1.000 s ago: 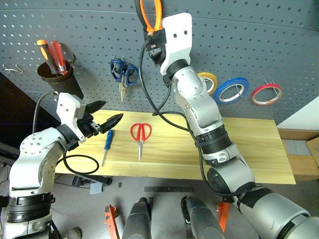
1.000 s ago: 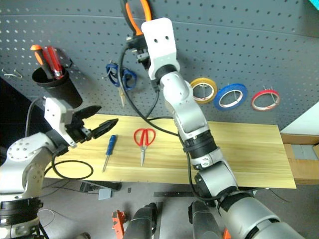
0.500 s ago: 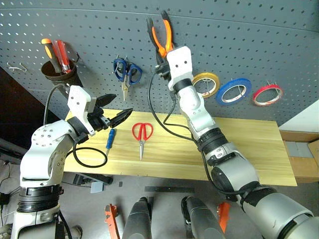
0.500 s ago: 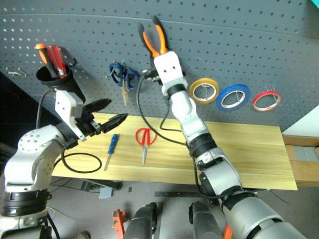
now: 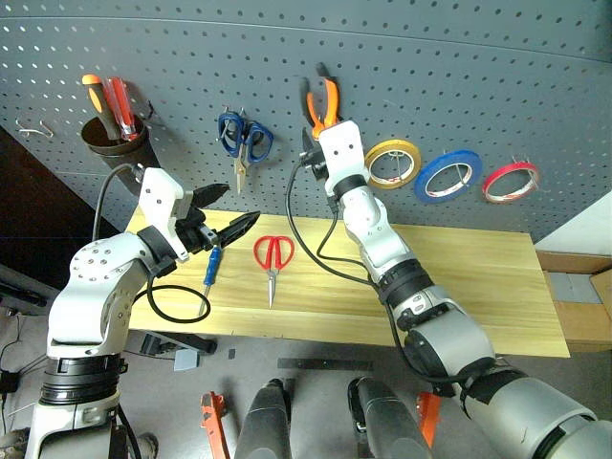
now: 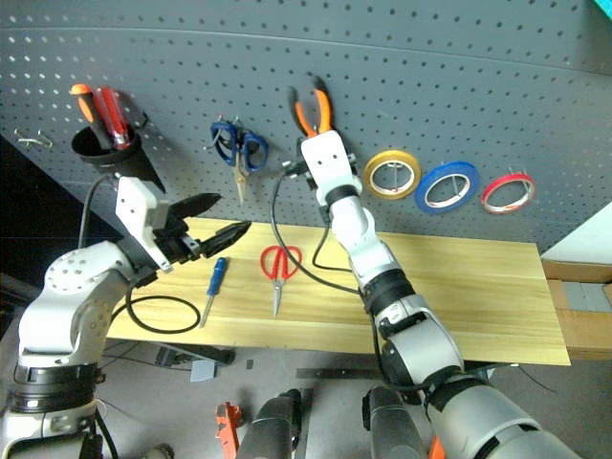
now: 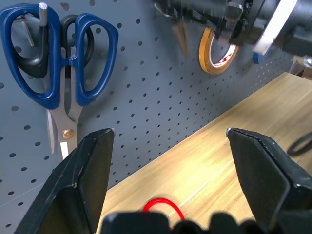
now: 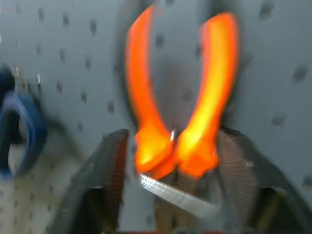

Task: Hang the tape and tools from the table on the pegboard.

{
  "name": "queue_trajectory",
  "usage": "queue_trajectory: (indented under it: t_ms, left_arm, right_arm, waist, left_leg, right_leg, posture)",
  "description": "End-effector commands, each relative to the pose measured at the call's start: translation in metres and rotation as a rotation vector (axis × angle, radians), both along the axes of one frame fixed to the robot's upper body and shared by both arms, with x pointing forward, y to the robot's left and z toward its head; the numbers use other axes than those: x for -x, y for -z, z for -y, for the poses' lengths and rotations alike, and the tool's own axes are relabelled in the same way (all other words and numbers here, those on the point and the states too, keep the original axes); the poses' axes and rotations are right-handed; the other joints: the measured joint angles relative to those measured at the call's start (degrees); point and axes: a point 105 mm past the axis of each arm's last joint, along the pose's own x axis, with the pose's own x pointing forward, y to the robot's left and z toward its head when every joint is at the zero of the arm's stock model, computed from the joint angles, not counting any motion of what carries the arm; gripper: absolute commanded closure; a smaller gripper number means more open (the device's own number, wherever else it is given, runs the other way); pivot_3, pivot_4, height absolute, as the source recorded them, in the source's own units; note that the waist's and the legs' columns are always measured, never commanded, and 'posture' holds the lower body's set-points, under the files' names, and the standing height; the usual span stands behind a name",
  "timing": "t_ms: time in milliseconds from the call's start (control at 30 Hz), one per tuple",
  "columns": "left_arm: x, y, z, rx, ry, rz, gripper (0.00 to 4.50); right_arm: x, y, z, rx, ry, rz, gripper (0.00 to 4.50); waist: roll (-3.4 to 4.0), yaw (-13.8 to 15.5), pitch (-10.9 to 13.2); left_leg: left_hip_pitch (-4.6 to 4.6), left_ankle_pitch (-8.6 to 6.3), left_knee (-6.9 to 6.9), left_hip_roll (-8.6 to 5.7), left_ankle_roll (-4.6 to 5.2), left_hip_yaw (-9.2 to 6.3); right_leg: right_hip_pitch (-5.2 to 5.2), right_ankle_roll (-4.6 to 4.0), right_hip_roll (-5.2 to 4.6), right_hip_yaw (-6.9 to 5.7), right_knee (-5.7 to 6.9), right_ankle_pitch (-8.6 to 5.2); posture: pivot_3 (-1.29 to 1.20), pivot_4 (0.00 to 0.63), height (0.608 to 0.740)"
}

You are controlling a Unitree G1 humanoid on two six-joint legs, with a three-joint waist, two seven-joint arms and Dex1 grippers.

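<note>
The orange-and-black pliers [image 5: 323, 100] hang handles-up against the dark grey pegboard [image 5: 497, 57]. My right gripper [image 8: 175, 139] is open just below them, its fingers [image 8: 111, 161] standing to either side of the pliers' joint. The thin red tape [image 5: 511, 181] hangs on the board at the right. On the wooden table [image 5: 459, 287] lie the small blue-handled screwdriver [image 5: 208, 273] and the red-handled scissors [image 5: 271, 258]. Above the table's left end my left gripper [image 5: 241, 203] is open and empty, pointing toward the scissors.
Blue-handled scissors [image 5: 243, 139], a yellow tape roll [image 5: 393, 163] and a blue tape roll [image 5: 447, 174] hang on the board. A black cup [image 5: 117, 143] at the upper left holds orange and red screwdrivers. A black cable loop [image 5: 177, 304] lies over the table's left end.
My right arm has come down the pegboard with the pliers, and its fingers have spread apart. The left gripper stays open.
</note>
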Motion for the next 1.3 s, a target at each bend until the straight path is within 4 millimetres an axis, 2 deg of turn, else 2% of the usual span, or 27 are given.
queue_trajectory:
  t_ms: [33,67,233,333,433,533,700,800,967,1300]
  left_arm:
    - [0.001,-0.006,0.005,-0.014,0.021,0.043,0.52]
    - [0.001,-0.005,0.006,-0.014,0.022,0.040,0.52]
    - [0.000,0.001,0.010,-0.013,0.019,0.025,0.52]
    - [-0.002,0.012,0.008,-0.034,-0.014,-0.009,0.52]
    - [-0.002,0.032,0.007,-0.060,-0.046,-0.088,0.52]
    - [-0.001,0.058,0.006,-0.066,-0.108,-0.201,0.03]
    - [-0.004,0.102,0.006,-0.055,-0.290,-0.397,0.03]
    - [-0.002,0.132,0.015,-0.098,-0.356,-0.516,0.03]
    - [-0.009,0.162,0.018,-0.091,-0.528,-0.655,0.03]
    - [-0.037,0.178,0.015,-0.050,-0.654,-0.712,0.03]
  right_arm:
    - [0.005,-0.013,-0.001,-0.020,-0.001,0.026,0.35]
    - [0.005,-0.012,0.000,-0.013,0.005,0.023,0.05]
    - [0.021,-0.008,0.004,0.037,-0.024,-0.031,0.05]
    - [0.038,0.007,-0.002,0.101,-0.124,-0.138,0.05]
    - [0.054,0.023,-0.003,0.140,-0.211,-0.263,0.05]
    - [0.069,0.035,0.002,0.143,-0.285,-0.382,0.00]
    - [0.105,0.053,-0.006,0.191,-0.507,-0.570,0.00]
    - [0.125,0.068,-0.005,0.269,-0.597,-0.646,0.00]
    - [0.133,0.074,-0.005,0.305,-0.612,-0.674,0.00]
    - [0.135,0.076,-0.003,0.300,-0.598,-0.688,0.00]
  waist:
    - [0.00,0.0,0.0]
    - [0.00,0.0,0.0]
    - [0.01,0.0,0.0]
    - [0.01,0.0,0.0]
    - [0.02,-0.1,0.0]
    - [0.02,0.0,0.0]
    - [0.02,-0.1,0.0]
    - [0.03,-0.1,0.0]
    - [0.03,-0.1,0.0]
    - [0.02,-0.4,0.0]
  left_leg:
    - [0.00,0.00,0.01,0.00,0.00,0.00]
    - [0.00,0.00,0.01,0.00,0.00,0.00]
    - [0.00,0.00,0.02,0.00,0.00,-0.03]
    - [0.00,0.00,0.04,0.00,0.01,-0.03]
    - [0.01,-0.01,0.06,0.02,0.02,-0.02]
    - [0.03,0.00,0.10,0.02,0.03,-0.06]
    - [0.02,-0.02,0.39,0.01,0.05,-0.17]
    - [0.02,-0.03,0.58,0.00,0.07,-0.28]
    - [0.13,-0.01,0.84,-0.04,0.08,-0.35]
    - [0.20,0.02,0.84,-0.04,0.11,-0.37]
  right_leg:
    - [0.00,0.00,0.00,0.00,0.02,0.00]
    - [0.00,0.00,0.00,0.00,0.03,0.00]
    - [-0.01,0.00,0.01,-0.01,0.04,0.00]
    - [0.00,0.00,0.01,-0.01,0.06,0.00]
    - [0.00,0.00,0.05,0.02,0.10,0.00]
    - [0.00,0.00,0.07,0.00,0.17,-0.01]
    - [0.09,0.02,0.09,-0.06,0.27,-0.02]
    - [0.19,0.03,0.11,-0.12,0.37,-0.02]
    - [0.39,0.04,0.12,-0.16,0.50,-0.03]
    - [0.45,0.04,0.14,-0.16,0.51,-0.03]
  posture:
    - [0.04,0.197,0.740]
    - [0.04,0.198,0.740]
    - [0.03,0.207,0.740]
    - [0.02,0.212,0.740]
    - [0.02,0.215,0.740]
    - [0.01,0.222,0.740]
    - [0.00,0.227,0.740]
    - [-0.01,0.229,0.740]
    - [-0.02,0.233,0.740]
    - [-0.05,0.242,0.740]
